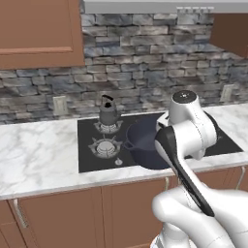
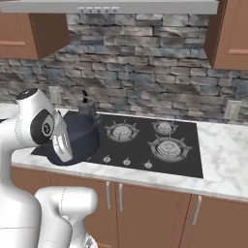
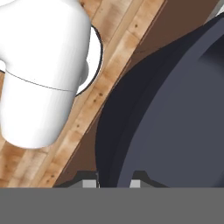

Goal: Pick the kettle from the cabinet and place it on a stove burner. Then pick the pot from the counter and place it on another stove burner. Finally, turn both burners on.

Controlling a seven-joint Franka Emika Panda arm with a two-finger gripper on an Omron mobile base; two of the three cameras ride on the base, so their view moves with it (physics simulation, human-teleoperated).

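The dark grey kettle (image 1: 108, 112) stands upright on the back left burner of the black cooktop (image 1: 87, 145). In the right base view the kettle (image 2: 86, 107) peeks out behind the pot. The wide dark blue-black pot (image 1: 143, 143) (image 2: 80, 138) hangs over the cooktop's front part, partly past its front edge, tilted a little. My gripper (image 3: 114, 183) is shut on the rim of the pot (image 3: 175, 109), one fingertip on each side of the wall. My own arm hides the gripper in the left base view.
The front left burner (image 1: 105, 147) is bare, as are three burners (image 2: 121, 131) (image 2: 164, 127) (image 2: 168, 147) further right. Small knobs (image 2: 127, 161) line the cooktop's front. White marble counter (image 1: 38, 155) flanks both sides. A wall cabinet (image 1: 38, 34) and a range hood (image 1: 160, 6) hang above.
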